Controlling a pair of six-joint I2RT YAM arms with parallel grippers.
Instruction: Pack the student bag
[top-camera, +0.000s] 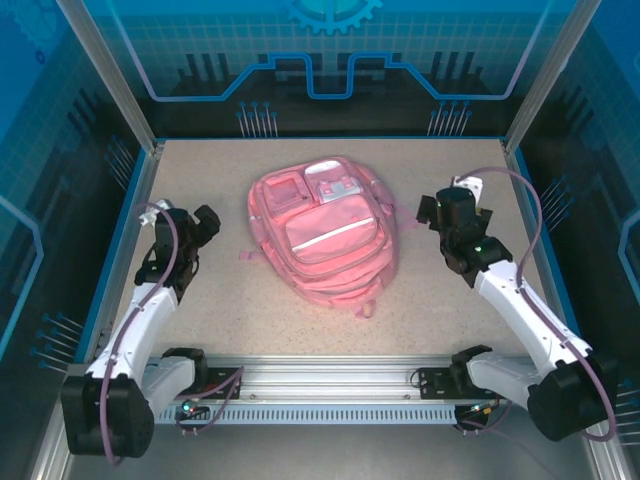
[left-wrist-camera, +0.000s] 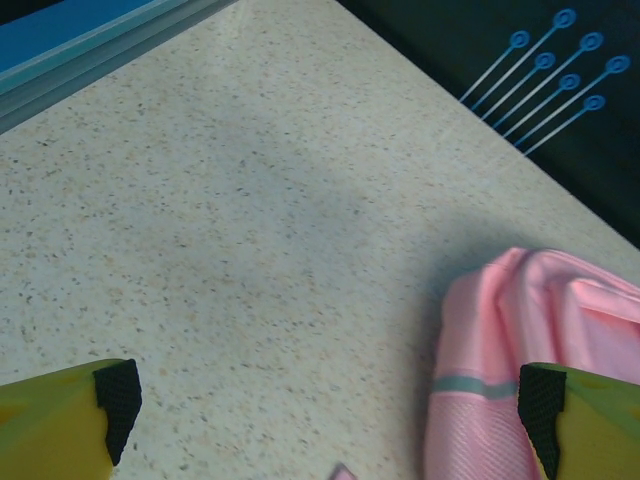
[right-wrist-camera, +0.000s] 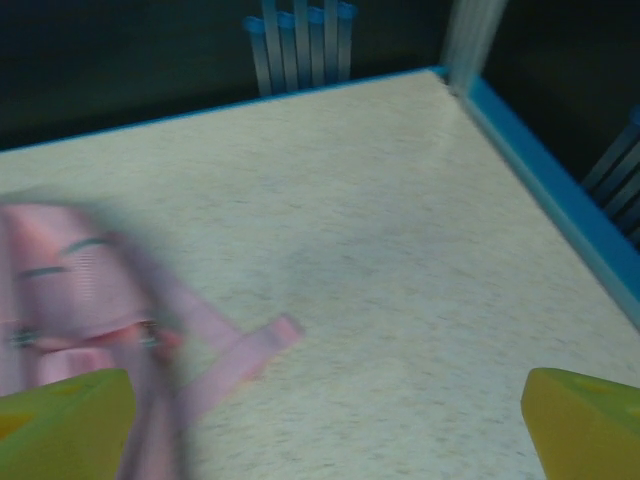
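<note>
One pink student bag (top-camera: 322, 225), pale stripe (top-camera: 335, 236) across its front

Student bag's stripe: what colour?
Pale silvery stripe on pink student bag; clearest in top external view.

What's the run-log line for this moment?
student bag: lying front-up, not held | left gripper: open, empty | right gripper: open, empty
</note>
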